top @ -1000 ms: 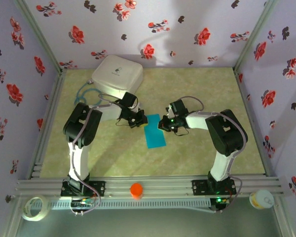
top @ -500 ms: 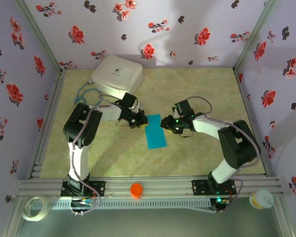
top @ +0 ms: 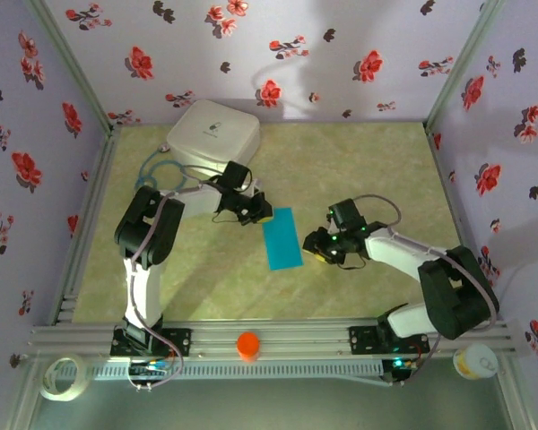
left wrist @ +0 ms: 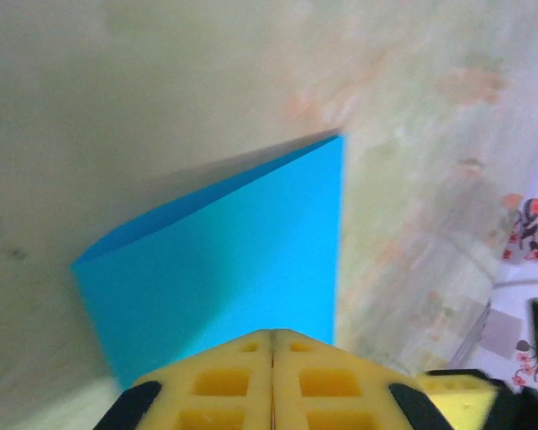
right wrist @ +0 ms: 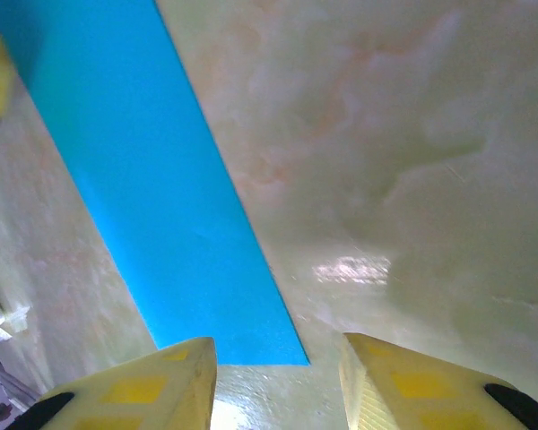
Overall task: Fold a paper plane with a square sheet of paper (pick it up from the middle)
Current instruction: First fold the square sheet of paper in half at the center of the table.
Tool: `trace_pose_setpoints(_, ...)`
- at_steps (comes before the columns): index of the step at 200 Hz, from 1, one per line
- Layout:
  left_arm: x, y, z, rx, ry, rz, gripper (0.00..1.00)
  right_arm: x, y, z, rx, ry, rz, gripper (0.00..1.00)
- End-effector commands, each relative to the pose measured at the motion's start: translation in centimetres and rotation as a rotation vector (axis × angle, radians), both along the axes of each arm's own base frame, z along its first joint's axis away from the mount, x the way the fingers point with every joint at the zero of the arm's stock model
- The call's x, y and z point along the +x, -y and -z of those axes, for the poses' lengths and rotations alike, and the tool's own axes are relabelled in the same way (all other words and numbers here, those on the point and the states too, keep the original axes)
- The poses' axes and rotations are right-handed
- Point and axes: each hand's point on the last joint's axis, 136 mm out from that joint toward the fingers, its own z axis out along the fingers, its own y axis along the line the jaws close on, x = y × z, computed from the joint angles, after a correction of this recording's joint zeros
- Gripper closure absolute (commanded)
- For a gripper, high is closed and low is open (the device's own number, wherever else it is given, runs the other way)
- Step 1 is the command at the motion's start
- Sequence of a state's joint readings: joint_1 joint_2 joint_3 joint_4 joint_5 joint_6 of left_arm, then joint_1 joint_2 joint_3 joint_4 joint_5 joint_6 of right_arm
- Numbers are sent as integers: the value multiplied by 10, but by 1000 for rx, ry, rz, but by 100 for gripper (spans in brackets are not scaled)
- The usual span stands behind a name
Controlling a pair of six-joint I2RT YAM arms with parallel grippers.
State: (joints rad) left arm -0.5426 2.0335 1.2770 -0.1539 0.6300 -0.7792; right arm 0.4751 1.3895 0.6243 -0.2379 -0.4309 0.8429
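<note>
The square sheet of paper (top: 282,238) lies in the middle of the table (top: 368,170) as a narrow turquoise strip, apparently doubled lengthwise, one end pointing away from the arm bases. The left gripper (top: 262,213) sits at the strip's far left corner. In the left wrist view its fingers (left wrist: 251,358) are pressed together with the paper (left wrist: 233,260) running up to them, though it cannot be told whether a layer is pinched between them or merely pinned under the tips. The right gripper (top: 314,253) hovers just beside the strip's near right edge. Its fingers (right wrist: 175,376) stand apart with nothing between them, and the strip's near corner (right wrist: 152,197) lies just ahead of the gap. The step looks like setting the centre crease or starting a corner fold. To do it well, the left arm should anchor its corner without dragging, while the right comes in low and flat, catches only the top layer at the edge, and moves slowly so the thin paper neither buckles nor slides out of square.
</note>
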Motion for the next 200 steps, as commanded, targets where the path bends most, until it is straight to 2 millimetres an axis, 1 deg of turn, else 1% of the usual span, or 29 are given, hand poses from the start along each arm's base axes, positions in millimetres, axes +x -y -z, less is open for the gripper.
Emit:
trace_pose_setpoints(1, 9, 3, -9, -25, 4, 4, 93, -14, -2, 3, 20, -49, -3, 58)
trace_pose_setpoints(46, 9, -4, 17, 13, -38, -10, 93, -19, -6, 2, 40, -57, -20, 57)
trace_pose_setpoints(76, 2, -13, 37, 46, -71, -19, 94, -20, -18, 0, 96, -63, -31, 56)
trace_pose_setpoints(105, -6, -20, 52, 68, -102, -26, 94, -20, -20, 3, 106, -79, -12, 55)
trace_pose_setpoints(144, -10, -23, 56, 74, -109, -34, 94, -23, -22, 7, 104, -99, -18, 54)
trace_pose_setpoints(171, -9, -22, 53, 70, -104, -34, 94, -23, -29, 7, 130, -109, -31, 53)
trace_pose_setpoints(200, -7, -21, 51, 65, -99, -33, 94, -18, -38, 7, 170, -103, -37, 53)
